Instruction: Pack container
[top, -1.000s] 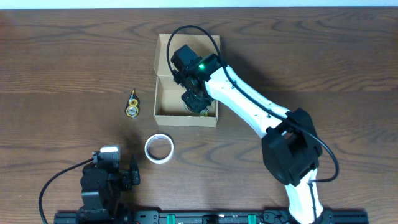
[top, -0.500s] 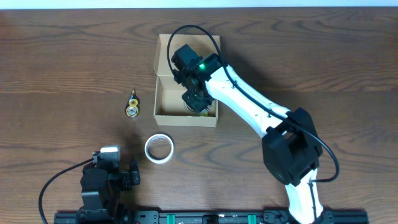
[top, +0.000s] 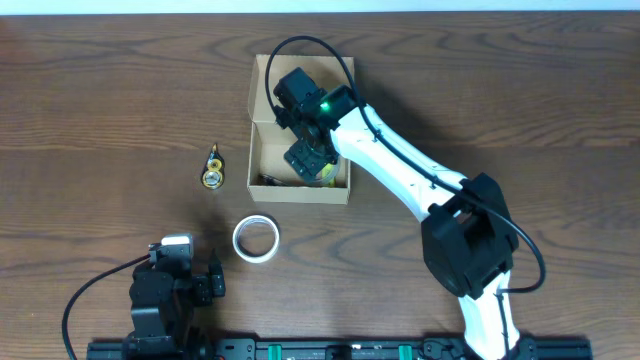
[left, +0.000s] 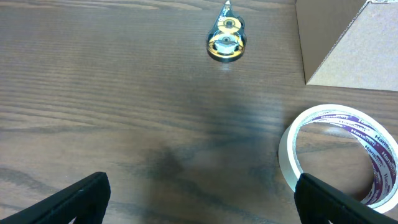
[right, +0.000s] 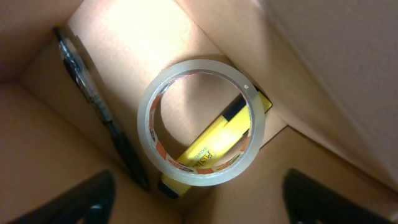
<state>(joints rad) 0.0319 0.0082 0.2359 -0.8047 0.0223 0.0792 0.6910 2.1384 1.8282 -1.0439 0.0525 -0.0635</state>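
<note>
The container (top: 263, 130) is a tan cardboard box with its flap lid standing open at the back. My right gripper (top: 308, 158) hangs inside it, jaws wide open (right: 202, 208). Just below the jaws a clear tape roll (right: 202, 121) lies free on the box floor, on top of a yellow item (right: 217, 144). A black pen (right: 102, 118) lies along the box's front wall. My left gripper (top: 205, 285) rests open near the table's front edge (left: 208, 208), holding nothing.
A white tape roll (top: 256, 239) (left: 339, 152) lies on the table in front of the box. A small yellow correction-tape dispenser (top: 213, 168) (left: 227, 40) sits left of the box. A corner of the box (left: 348, 43) shows in the left wrist view.
My right gripper has gone from shut to open inside the box, letting go of the black pen. The left arm has not moved.
</note>
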